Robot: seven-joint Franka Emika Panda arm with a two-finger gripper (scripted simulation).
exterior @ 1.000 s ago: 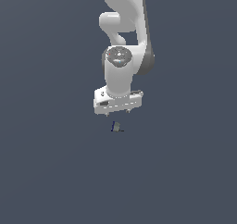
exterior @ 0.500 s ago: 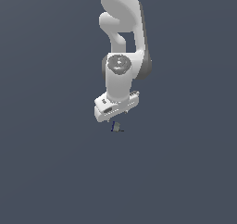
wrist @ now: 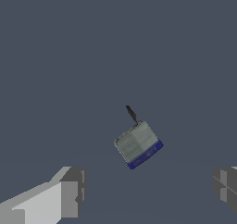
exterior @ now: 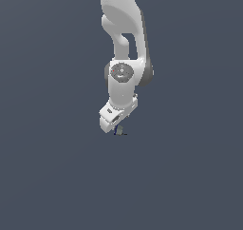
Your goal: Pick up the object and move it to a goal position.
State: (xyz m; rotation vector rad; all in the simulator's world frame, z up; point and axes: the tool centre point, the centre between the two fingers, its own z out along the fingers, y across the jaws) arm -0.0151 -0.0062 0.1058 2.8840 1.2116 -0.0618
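The arm (exterior: 124, 58) hangs down from the top of the exterior view, white and bulky, with its wrist tilted toward that view's left. The end effector (exterior: 114, 127) sits low, just above the plain dark grey counter (exterior: 57, 177). Right beneath it, peeking out on the exterior view's right side, is the object (exterior: 119, 130): a tiny grey-green block, touching or nearly touching the white housing from this angle, though at this size it is hard to tell which.

The wrist view is clearer. The object (wrist: 138, 144) lies on the counter between the two fingers, turned at an angle to them, with a dark blue strip along one edge and a thin dark stub sticking out from the opposite corner. One finger (wrist: 71, 193) shows grey-tipped on one side, and the other only just enters the frame at the far edge. The jaws stand wide apart, with clear space between each finger and the block. Nothing is gripped.
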